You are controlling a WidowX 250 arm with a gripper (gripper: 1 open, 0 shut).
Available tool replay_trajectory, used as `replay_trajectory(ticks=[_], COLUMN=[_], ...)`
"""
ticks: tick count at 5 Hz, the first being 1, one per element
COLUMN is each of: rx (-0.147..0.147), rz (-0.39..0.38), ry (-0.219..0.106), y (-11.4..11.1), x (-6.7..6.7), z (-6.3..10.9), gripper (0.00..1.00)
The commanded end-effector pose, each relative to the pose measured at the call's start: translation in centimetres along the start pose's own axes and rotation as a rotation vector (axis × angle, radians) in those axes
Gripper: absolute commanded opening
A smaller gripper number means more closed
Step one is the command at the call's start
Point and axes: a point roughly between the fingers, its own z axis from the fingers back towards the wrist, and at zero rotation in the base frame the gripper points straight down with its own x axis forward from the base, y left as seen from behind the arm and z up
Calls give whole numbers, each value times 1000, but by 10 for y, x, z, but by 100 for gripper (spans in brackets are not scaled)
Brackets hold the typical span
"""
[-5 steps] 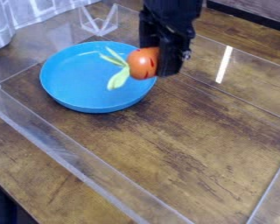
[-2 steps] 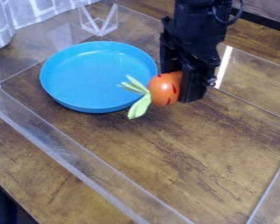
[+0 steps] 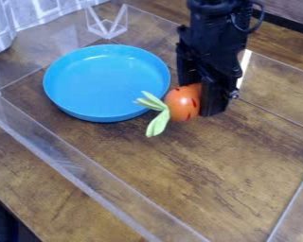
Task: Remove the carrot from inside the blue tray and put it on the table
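One broad desk [image 3: 180, 189] of dark brown, glossy wood planks fills most of the view, with clear plastic edging running along its near side and left corner. On its left half sits the blue tray [image 3: 98, 85], a round, shallow, bright blue dish with a low raised rim; nothing lies inside it. To the right of the tray, a black robot arm comes down from the top of the picture, and its gripper [image 3: 189, 102] points downward just past the tray's right rim. The gripper is clamped on the carrot [image 3: 182, 102], a small stubby orange toy, with the dark fingers pressed against its right side and rear. The carrot's orange body sits outside the tray, above the bare wood just beside the rim, low over the desk; whether it touches the surface cannot be told. Its light green leafy top [image 3: 153, 112] sticks out to the left and downward, the tips reaching toward the tray's edge. At the upper left, a clear plastic stand [image 3: 107, 19] rests behind the tray.
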Motion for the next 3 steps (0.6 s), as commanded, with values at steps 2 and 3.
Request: replay_trajectory(ticks=[2,3], rx=[-5,-17], rz=[24,33], ry=[-57,-60], y=[-1,-1], x=[6,8], z=[-1,-12], gripper=[0,0])
